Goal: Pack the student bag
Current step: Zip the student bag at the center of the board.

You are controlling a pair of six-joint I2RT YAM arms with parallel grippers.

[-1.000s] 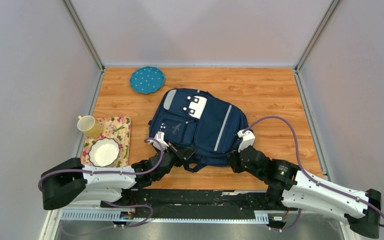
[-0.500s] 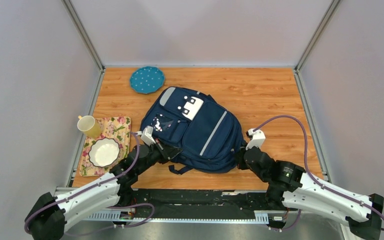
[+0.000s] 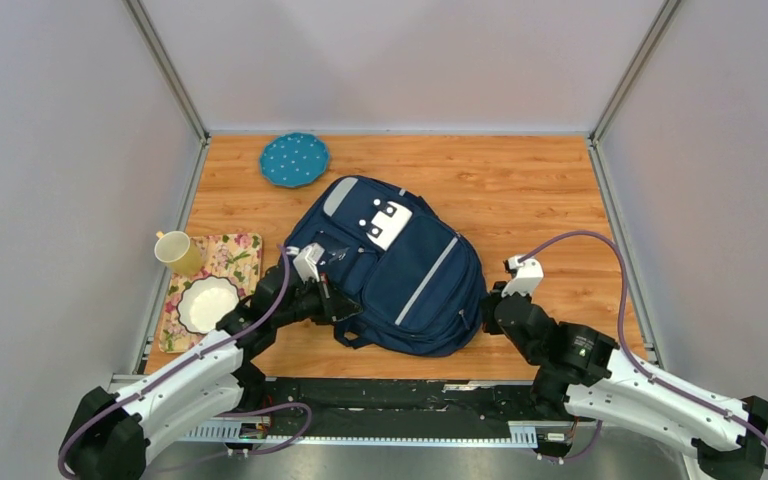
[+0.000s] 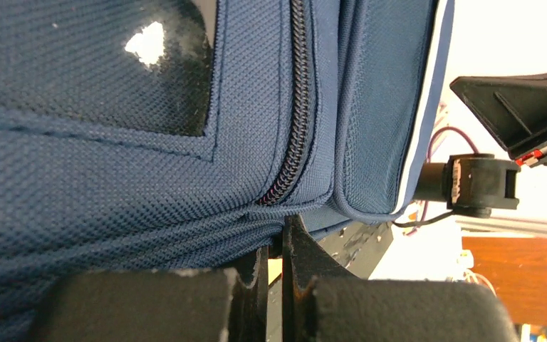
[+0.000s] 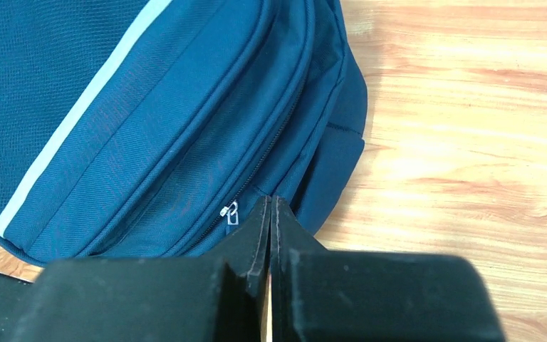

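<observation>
Top view: the navy student bag (image 3: 400,270) lies flat mid-bench, near end close to the front edge, tray (image 3: 230,262) just left, bench (image 3: 550,200) open to its right; it's twisted more askew than a second ago. Left wrist: left fingers (image 4: 327,299) clenched at a bottom seam; we can't tell if fabric is pinched. Right wrist: right fingers (image 5: 246,246) clenched, tips against the bag's edge beside the zip pull (image 5: 230,214).

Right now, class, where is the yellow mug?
In the top view, the yellow mug stands on the left, at the floral tray's far left corner, just beyond the white bowl.
</observation>
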